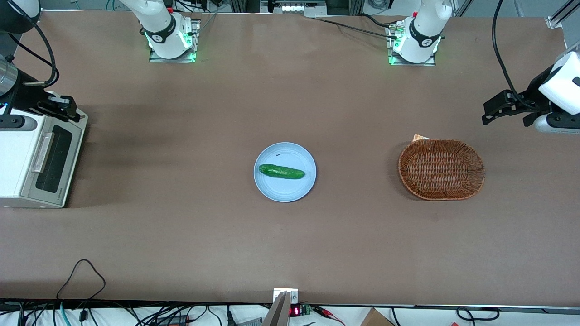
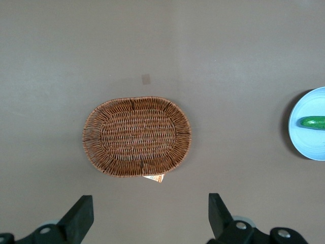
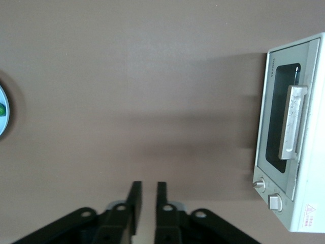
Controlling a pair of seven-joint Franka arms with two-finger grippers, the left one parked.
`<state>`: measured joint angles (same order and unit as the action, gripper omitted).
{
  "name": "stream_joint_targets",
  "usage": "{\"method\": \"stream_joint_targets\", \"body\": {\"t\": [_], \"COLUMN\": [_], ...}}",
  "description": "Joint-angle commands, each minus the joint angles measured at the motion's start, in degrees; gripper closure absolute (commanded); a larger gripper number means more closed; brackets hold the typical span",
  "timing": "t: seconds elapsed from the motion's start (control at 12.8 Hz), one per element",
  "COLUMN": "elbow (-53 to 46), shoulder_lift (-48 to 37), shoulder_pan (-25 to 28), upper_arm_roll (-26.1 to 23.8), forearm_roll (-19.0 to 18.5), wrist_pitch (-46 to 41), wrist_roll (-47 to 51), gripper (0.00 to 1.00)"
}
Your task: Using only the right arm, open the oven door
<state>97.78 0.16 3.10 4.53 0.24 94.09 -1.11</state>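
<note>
The oven door (image 1: 53, 163) is a flat silver-grey panel with a dark rectangular window and a silver bar handle (image 1: 40, 153), shut flush against the white toaster oven (image 1: 18, 163). The right arm (image 1: 18, 90) reaches over that oven, its black gripper (image 1: 61, 108) above the oven's upper corner, fingers nearly together.

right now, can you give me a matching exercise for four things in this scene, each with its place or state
Things:
1. oven door
2. cucumber
3. wicker basket
4. right arm's gripper

Places or states:
A. lying on the blue plate
B. empty, toward the parked arm's end of the table
C. shut, handle untouched
D. fingers nearly together, holding nothing, above the table in front of the oven

Pairs: 1-C, 2-A, 3-B, 4-D
</note>
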Motion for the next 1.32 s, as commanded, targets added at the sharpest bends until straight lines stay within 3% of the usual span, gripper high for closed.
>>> {"method": "stream_joint_targets", "body": {"t": [0.0,0.31,0.7,0.86,1.01,1.25], "elbow": [-1.1,-1.9,-3.4,-3.5,-3.2,-0.5], "shoulder_lift": [0.1,0.8,5.2,7.7,10.2,13.0], "shoulder_pan": [-0.2,0.2,3.8,3.7,4.1,5.2], "upper_arm_roll": [-0.2,-0.6,-0.9,-0.9,-0.9,-0.9], "forearm_roll": [0.1,-1.5,-16.7,-20.7,-24.8,-36.1], "wrist_pitch": [-1.5,-7.1,-13.7,-17.6,-16.1,-10.3], "wrist_roll": [-1.0,-0.4,-0.4,0.0,0.3,5.9], "gripper": [1.0,1.0,0.98,0.98,0.97,0.97]}}
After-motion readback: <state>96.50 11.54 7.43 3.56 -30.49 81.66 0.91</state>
